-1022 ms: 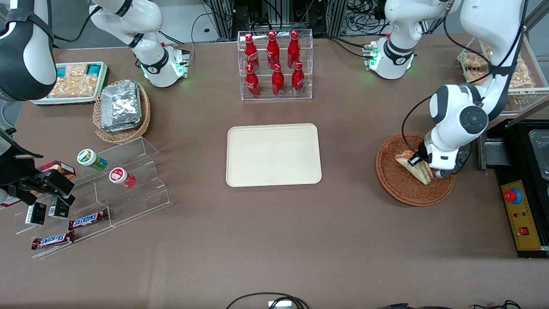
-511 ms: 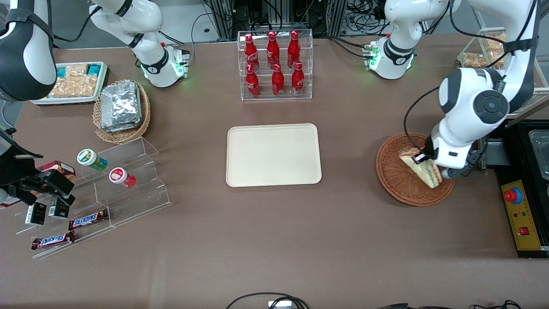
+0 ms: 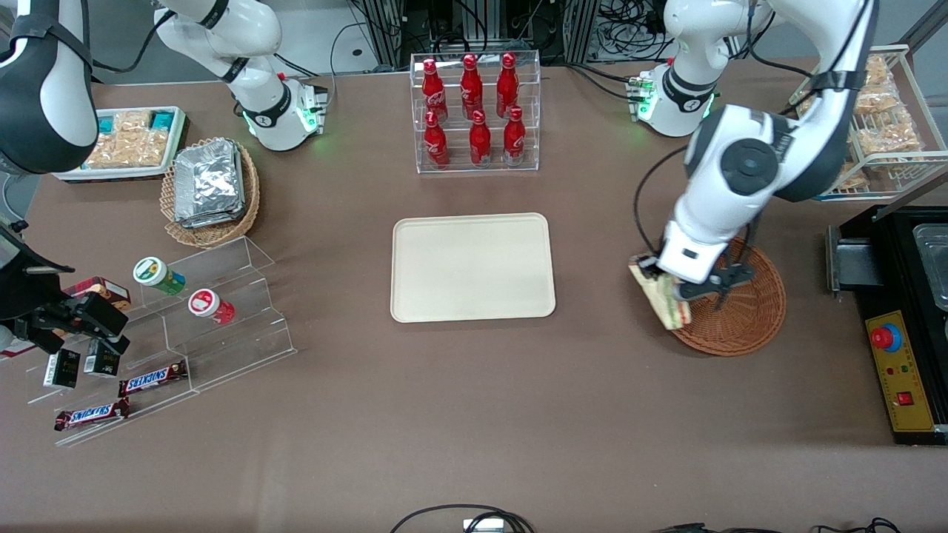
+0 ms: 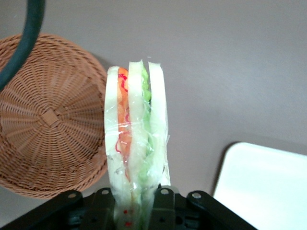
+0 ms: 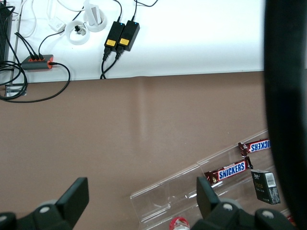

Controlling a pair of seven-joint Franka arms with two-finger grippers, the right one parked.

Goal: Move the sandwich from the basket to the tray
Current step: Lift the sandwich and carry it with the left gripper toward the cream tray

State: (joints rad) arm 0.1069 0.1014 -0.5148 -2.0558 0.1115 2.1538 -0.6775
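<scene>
Jaws pressed onto the flat bread faces of the sandwich (image 4: 136,136), pinching it at its base; the gripper (image 3: 670,290) carries it clear of any surface. Cling wrap visible around the wedge, with red, orange and green filling stripes showing on the cut edge in the wrist view.

Change: half a second ago the wedge hung over the middle of the basket (image 3: 748,318); now it hangs at the basket's rim on the tray side, partly over bare tablecloth (image 3: 592,385). A second ago it sat low in the basket with the gripper down on it. So: lifted, and now travelling.

Basket just beside the jaws, nothing left in it as far as the wrist view shows. Cream tray (image 3: 472,266) lies farther out toward the parked arm's end, well apart from the jaws, nothing on it; one corner shows in the wrist view.

Judgement: pick is done, transfer under way. Remaining: carry over the tray, lower, release. Grip looks narrow on a soft, wrapped wedge, which may tilt or slip.
</scene>
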